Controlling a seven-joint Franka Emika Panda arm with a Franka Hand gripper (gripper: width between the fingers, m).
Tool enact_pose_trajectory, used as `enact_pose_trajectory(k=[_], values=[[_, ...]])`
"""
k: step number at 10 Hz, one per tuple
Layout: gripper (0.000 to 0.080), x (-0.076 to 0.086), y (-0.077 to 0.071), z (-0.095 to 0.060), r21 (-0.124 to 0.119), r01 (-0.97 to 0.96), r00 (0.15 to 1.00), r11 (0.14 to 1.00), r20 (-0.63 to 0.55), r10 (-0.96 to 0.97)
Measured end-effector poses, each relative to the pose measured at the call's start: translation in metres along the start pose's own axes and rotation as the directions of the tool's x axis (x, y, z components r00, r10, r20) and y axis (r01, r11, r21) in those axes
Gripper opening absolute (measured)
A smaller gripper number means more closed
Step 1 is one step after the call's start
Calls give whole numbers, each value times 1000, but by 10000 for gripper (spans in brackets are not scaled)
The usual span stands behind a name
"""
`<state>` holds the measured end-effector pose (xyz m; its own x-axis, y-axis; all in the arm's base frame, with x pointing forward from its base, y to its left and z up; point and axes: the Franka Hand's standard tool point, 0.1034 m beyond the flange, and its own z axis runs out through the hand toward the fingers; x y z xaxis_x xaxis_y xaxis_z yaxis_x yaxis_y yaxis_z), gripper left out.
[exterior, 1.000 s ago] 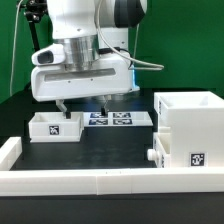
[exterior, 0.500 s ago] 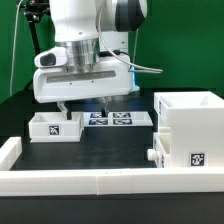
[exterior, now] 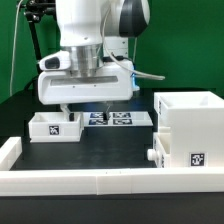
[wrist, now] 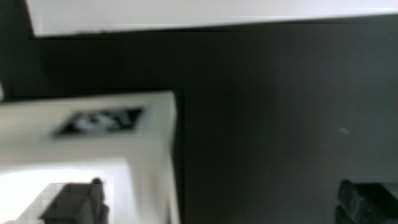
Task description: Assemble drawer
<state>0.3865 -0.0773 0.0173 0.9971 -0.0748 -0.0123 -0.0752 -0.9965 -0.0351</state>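
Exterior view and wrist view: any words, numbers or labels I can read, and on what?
No readable words or numbers.
Housing: one square tag, pattern only, no text.
Tray: one tag, no text; blurred in the wrist view.
Marker board: several tags, too small to read.

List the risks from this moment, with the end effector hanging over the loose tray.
1. The end effector hangs open above the loose tray; in the wrist view the fingers line up on either side of the tray's wall, so descending off line could strike it rather than straddle it.
2. The marker board lies right beside the tray; a nudged tray might slide onto it.
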Motion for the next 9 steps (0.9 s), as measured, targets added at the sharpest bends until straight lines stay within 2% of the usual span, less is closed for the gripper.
enact_pose_trajectory(k=[3, 6, 8, 9], values=[[649, -5, 4, 11, -9, 26, 1000, 1000, -12, -26], [649, -3, 5, 12, -13, 43, 999, 999, -25, -43], [649, -3, 10, 12, -16, 59, 998, 998, -26, -60], [524, -3, 13, 12, -19, 66, 997, 998, -28, -66]])
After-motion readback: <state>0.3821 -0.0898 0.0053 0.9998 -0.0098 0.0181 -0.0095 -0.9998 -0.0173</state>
